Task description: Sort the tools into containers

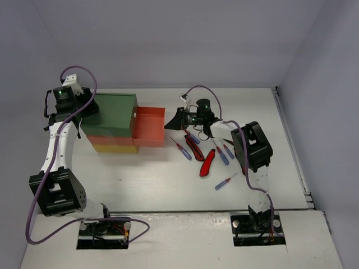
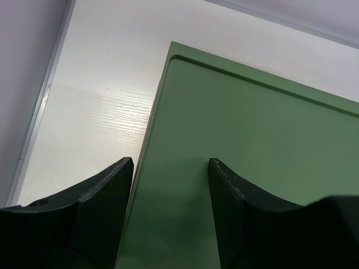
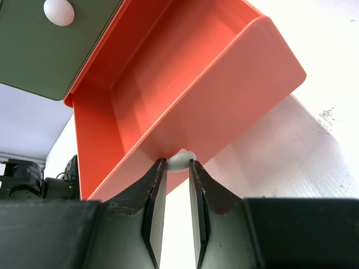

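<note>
Both my right fingers (image 3: 158, 190) close on the knob (image 3: 180, 161) of the orange drawer (image 3: 185, 84), at their tips. My left fingers (image 2: 106, 190) stand open, the green top (image 2: 252, 140) below them.

I count one cabinet (image 1: 112, 126) with three drawers: one green (image 1: 115, 109), one orange-red (image 1: 150, 126), one yellow (image 1: 115, 149). Two white knobs (image 3: 59, 11) show. There are at least three red-and-black (image 1: 194, 147) utility knives and about five small screwdrivers (image 1: 224, 182), some partly hidden.
</note>
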Controlling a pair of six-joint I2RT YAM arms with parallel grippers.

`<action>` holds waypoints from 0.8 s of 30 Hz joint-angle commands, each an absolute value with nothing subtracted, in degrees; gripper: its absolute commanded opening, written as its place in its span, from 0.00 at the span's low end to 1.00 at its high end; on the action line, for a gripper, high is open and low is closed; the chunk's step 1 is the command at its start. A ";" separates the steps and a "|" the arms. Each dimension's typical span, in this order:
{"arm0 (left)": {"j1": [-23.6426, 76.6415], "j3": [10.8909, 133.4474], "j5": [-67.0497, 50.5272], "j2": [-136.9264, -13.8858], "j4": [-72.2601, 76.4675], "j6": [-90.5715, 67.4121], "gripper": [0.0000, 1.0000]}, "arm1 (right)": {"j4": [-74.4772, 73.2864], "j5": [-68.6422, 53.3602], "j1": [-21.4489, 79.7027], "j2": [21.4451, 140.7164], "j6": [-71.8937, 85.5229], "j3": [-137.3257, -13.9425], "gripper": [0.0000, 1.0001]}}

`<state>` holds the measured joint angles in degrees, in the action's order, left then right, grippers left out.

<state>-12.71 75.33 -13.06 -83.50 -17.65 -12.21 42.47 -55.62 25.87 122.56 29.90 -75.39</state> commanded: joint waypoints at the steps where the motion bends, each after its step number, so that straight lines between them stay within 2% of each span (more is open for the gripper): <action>1: -13.36 74.95 -9.92 -84.32 -22.64 -10.97 0.51 | 44.22 -55.56 25.17 116.22 28.47 -75.57 0.31; 3: -13.36 75.02 -10.11 -83.99 -22.68 -11.07 0.51 | 42.48 -54.75 24.85 114.82 27.04 -75.64 0.44; 10: -13.36 75.40 -10.54 -79.93 -21.79 -11.43 0.51 | 24.97 -45.70 24.08 107.41 15.39 -77.15 0.62; 18: -12.63 81.11 -7.88 -69.10 -25.91 -12.79 0.62 | 9.89 -23.17 24.80 94.88 7.43 -71.80 0.62; 24: -7.94 80.64 -7.57 -58.82 -29.42 -14.08 0.69 | 2.89 -10.14 29.24 87.50 5.37 -63.75 0.56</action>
